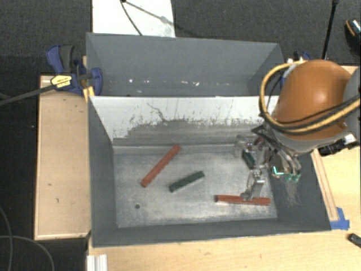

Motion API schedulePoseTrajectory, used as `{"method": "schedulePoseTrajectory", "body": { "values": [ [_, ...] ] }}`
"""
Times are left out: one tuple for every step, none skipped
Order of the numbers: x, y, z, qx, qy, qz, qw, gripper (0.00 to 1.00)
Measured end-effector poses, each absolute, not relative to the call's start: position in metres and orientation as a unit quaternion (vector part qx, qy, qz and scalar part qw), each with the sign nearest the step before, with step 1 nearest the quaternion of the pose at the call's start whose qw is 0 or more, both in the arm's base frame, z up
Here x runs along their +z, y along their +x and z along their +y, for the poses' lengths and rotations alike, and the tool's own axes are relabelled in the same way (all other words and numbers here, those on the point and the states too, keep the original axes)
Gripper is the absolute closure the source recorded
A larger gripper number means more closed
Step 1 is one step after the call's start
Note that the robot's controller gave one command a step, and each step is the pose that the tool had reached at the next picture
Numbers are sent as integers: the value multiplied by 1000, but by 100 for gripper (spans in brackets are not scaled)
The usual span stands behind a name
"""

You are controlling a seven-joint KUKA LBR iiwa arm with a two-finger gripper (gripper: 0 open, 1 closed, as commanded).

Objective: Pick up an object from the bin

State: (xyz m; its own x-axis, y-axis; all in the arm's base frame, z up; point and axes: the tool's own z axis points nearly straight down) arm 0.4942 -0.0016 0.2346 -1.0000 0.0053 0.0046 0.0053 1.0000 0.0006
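My gripper (254, 195) reaches down at the right side of the bin floor, its fingers spread around a short dark green piece, the front one over a flat red-brown stick (228, 199) that lies level near the front right. The other finger sits well behind that stick. A dark green bar (186, 181) lies on the floor to the left of it, tilted slightly. Farther left, a longer red-brown stick (161, 165) lies diagonally.
The arm with its orange cover and cables hangs over the bin's right wall. The four things are spread apart on the floor, with bare metal between them and along the left side.
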Motion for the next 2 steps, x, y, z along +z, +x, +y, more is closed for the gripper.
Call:
{"method": "schedulePoseTrajectory", "body": {
  "values": [
    [66,507,134,-1,43,-999,2,0],
    [102,522,95,0,76,-997,-3,0]
  ]
}}
